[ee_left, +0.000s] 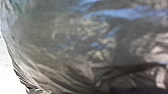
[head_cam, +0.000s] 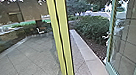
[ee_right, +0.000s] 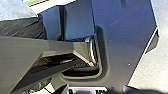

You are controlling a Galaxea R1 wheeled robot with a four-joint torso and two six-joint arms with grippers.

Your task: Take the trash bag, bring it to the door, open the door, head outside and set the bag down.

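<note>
The end effector on either arm: whether open, closed or gripping, I cannot tell. Right up against the left wrist camera is the trash bag (ee_left: 75, 45), dark, glossy and creased; it should handle soft and slippery, its weight unclear. Best held by a gathered neck, since thin skin could tear. Beyond, the glass door (head_cam: 125, 33) stands open onto paving (head_cam: 80, 61), then a hedge (head_cam: 90, 29).
</note>
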